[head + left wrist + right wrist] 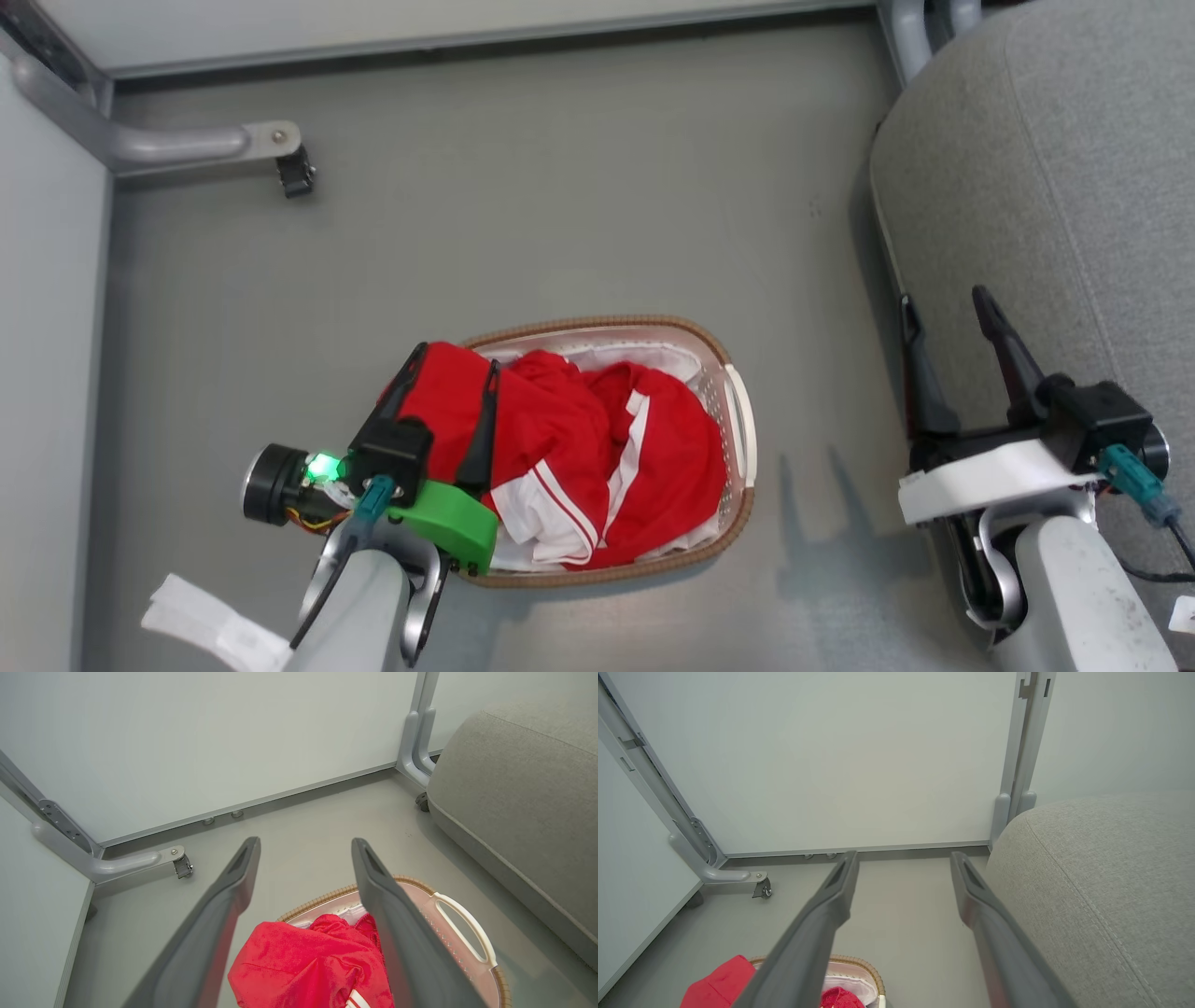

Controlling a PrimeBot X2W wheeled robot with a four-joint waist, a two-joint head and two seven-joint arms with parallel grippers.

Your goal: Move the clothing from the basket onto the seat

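Your left gripper is hanging over the left end of the basket with its two dark fingers spread wide. You can see red fabric in the gap between them in both the head view and the left wrist view, but nothing is pinched, and I can't tell whether the fingertips are actually touching the cloth.

The clothing is all in the basket: a bright red heap with white stripes and a white panel near the front, and it bulges over the brown rim at the left end, right under your left gripper. A bit of white liner sheet peeks out along the far side. The white handle on the right end is uncovered.

Your right gripper is wide open too, nothing between the fingers. It sits well apart from the basket, right at the edge of the seat, with one finger over the grey cushion and the other over the floor just beside it.

The basket stands on the floor to the left of the seat, with a strip of bare floor between them. No red on the cushion. Pale partition panels close off the back, with a caster foot at the left.
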